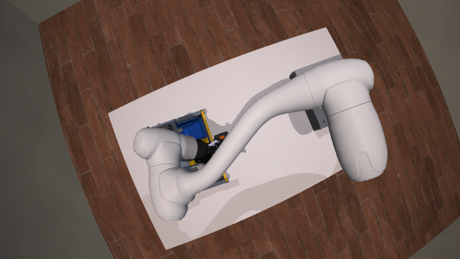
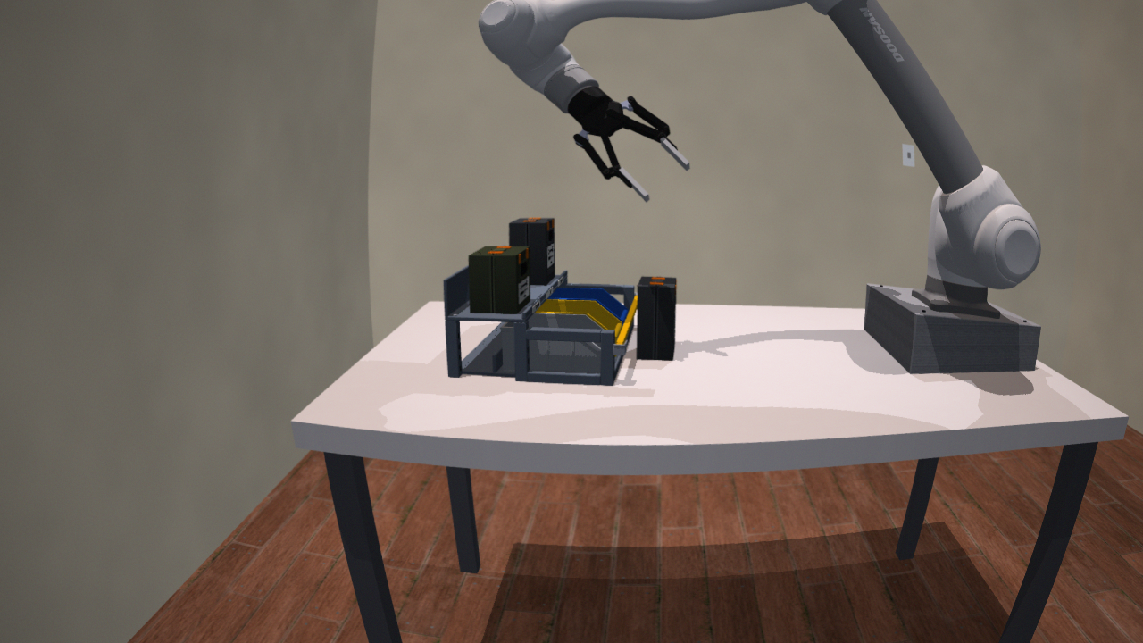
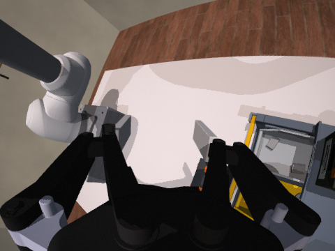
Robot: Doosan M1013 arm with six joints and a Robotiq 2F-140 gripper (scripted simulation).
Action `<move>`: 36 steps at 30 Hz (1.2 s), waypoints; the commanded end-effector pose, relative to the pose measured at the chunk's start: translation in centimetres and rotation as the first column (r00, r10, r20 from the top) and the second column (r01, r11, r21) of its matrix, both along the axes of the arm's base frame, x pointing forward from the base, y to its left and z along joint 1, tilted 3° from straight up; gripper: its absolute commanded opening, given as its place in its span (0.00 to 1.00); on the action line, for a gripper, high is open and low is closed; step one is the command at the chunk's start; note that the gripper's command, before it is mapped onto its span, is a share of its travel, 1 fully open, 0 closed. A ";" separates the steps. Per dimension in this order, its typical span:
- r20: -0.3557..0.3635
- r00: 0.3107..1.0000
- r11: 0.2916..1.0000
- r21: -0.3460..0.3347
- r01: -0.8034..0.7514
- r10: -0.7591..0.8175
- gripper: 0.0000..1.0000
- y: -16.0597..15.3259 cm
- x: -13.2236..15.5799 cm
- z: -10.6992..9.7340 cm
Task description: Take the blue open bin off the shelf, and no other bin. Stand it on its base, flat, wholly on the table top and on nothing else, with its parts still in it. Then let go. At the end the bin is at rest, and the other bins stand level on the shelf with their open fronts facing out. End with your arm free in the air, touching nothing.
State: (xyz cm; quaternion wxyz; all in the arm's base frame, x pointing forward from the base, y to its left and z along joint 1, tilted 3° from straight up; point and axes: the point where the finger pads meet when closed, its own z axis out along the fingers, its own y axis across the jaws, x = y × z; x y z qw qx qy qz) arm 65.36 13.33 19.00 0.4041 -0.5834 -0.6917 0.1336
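The blue open bin [image 1: 193, 127] [image 2: 588, 291] sits on the dark grey shelf [image 2: 454, 344] at the far end of its bin row. Its contents are not clear from here. My gripper [image 2: 663, 179] [image 3: 162, 127] is open and empty. It hangs tilted, high above the shelf's front edge and well apart from the bin. In the overhead view it is mostly hidden under the arm.
A yellow bin [image 2: 579, 313] and a grey bin [image 2: 559, 347] [image 3: 284, 149] sit beside the blue one. Two black boxes [image 2: 533, 247] [image 2: 496, 278] stand on the shelf top; another [image 2: 656, 315] [image 1: 221, 135] stands on the table [image 2: 799, 375] before the shelf. The robot base [image 2: 951, 336] is far right.
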 end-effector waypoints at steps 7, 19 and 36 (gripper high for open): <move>0.028 0.999 0.999 0.002 -0.039 0.039 0.57 -0.9 -0.2 0.2; 0.183 0.953 0.970 -0.002 -0.244 0.241 0.57 -5.9 -1.5 2.1; 0.330 0.844 0.899 -0.037 -0.436 0.423 0.57 -8.1 -2.0 3.0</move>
